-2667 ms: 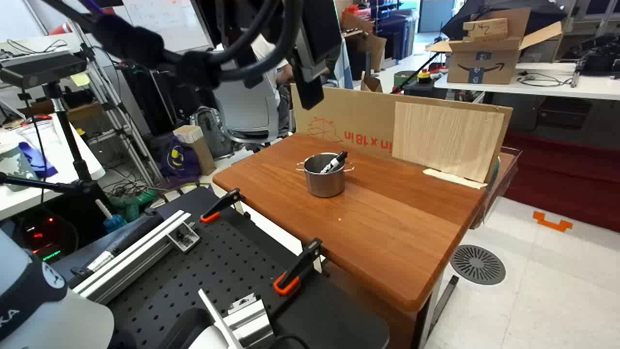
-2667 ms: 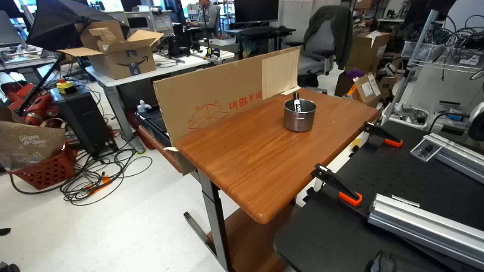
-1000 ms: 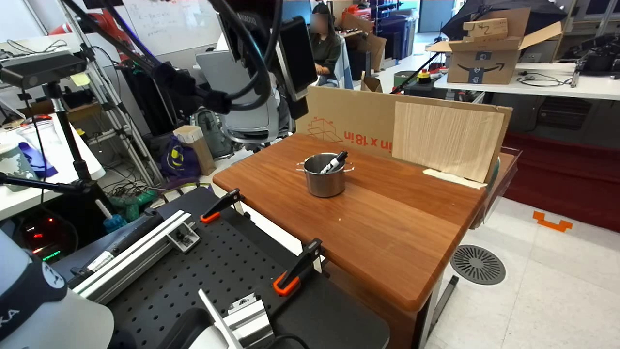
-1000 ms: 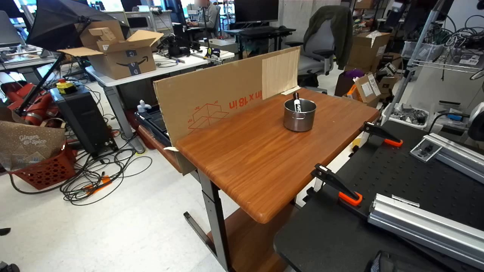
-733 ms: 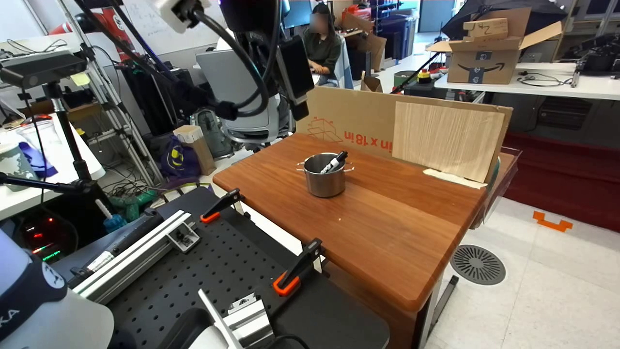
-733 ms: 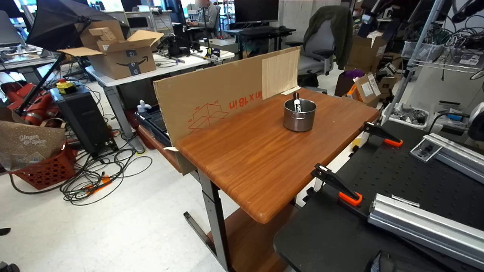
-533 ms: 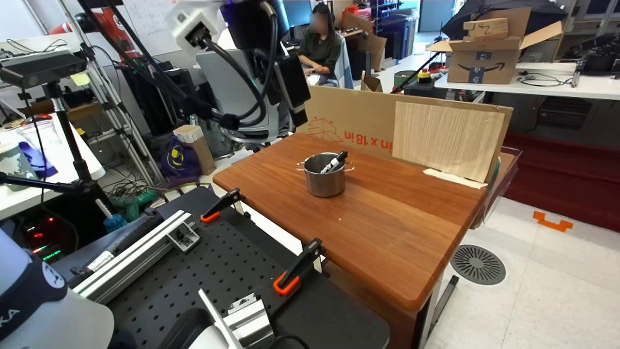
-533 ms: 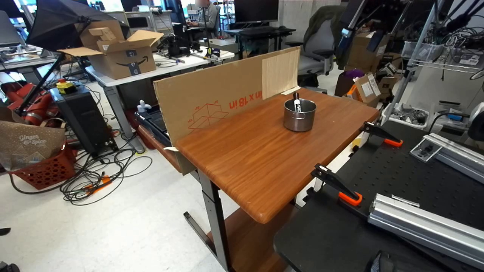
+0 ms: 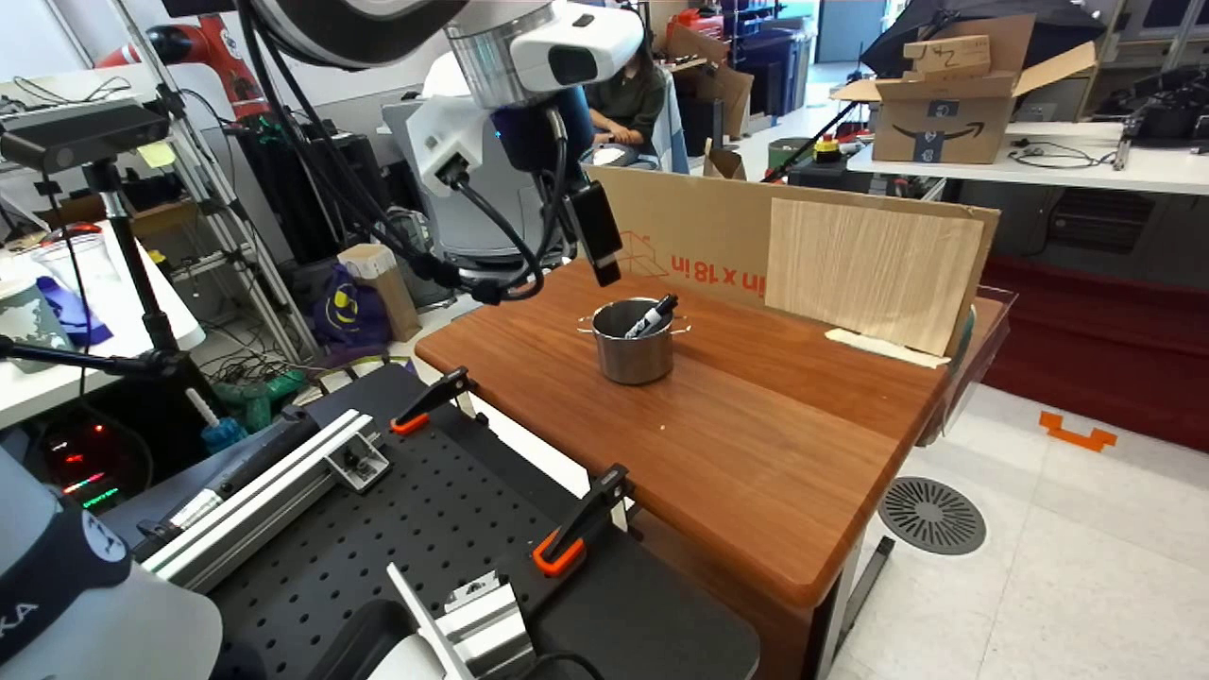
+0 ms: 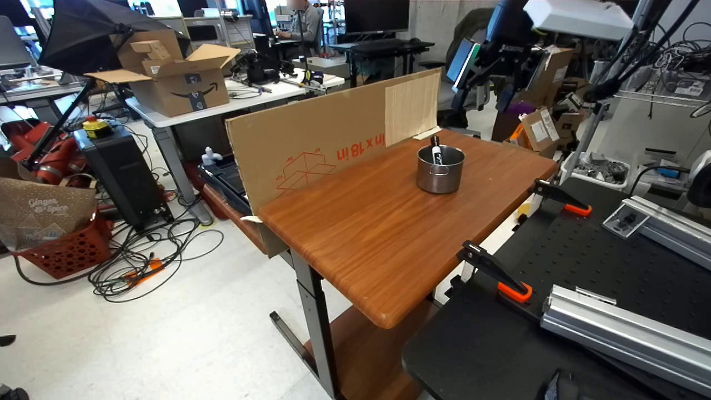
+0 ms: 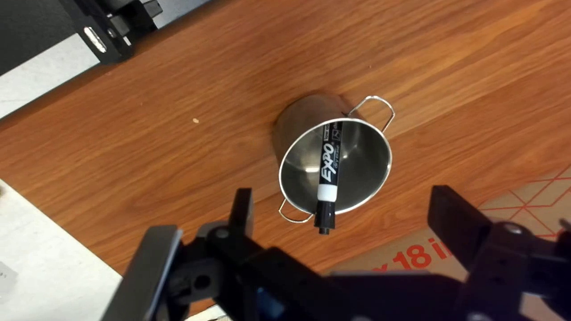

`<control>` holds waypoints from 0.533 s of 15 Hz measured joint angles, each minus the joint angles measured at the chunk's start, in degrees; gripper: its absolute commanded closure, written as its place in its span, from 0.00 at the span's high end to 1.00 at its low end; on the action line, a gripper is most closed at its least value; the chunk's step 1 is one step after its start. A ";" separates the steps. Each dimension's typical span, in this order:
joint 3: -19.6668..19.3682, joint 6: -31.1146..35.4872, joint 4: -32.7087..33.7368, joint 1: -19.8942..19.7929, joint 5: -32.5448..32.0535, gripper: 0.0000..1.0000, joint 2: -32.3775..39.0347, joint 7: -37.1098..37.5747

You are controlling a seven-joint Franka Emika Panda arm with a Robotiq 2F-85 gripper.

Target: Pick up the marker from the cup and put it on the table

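The marker (image 11: 329, 156) is a black Expo pen with a white band and black cap. It leans inside the cup (image 11: 298, 117), cap sticking out over the rim. The cup is a grey metal pot with two wire handles, upright on the reddish-brown table (image 11: 200, 151). In both exterior views the cup (image 9: 635, 361) (image 10: 439, 181) and marker (image 9: 652, 319) (image 10: 436, 150) stand toward the back of the table (image 9: 756, 453). My gripper (image 11: 342, 191) is open and empty, fingers wide apart either side of the marker's line. In an exterior view the gripper (image 10: 481, 100) hangs above and behind the cup, touching nothing.
A cardboard sheet (image 9: 699, 236) with a pale wood panel (image 9: 869, 269) stands along the table's back edge. Black clamps with orange parts (image 9: 578, 529) (image 10: 494, 271) grip the front edge. A black perforated bench (image 9: 425, 529) adjoins the front.
The arm has come down and forward into view. My gripper has moved lower and closer to the cup. The cup and marker have not moved.
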 measured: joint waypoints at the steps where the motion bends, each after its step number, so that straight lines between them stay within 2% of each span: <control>1: 0.00 0.73 1.25 -0.08 0.00 1.00 1.75 0.85; 8: -0.57 1.33 10.63 -0.18 -0.08 1.00 12.40 7.12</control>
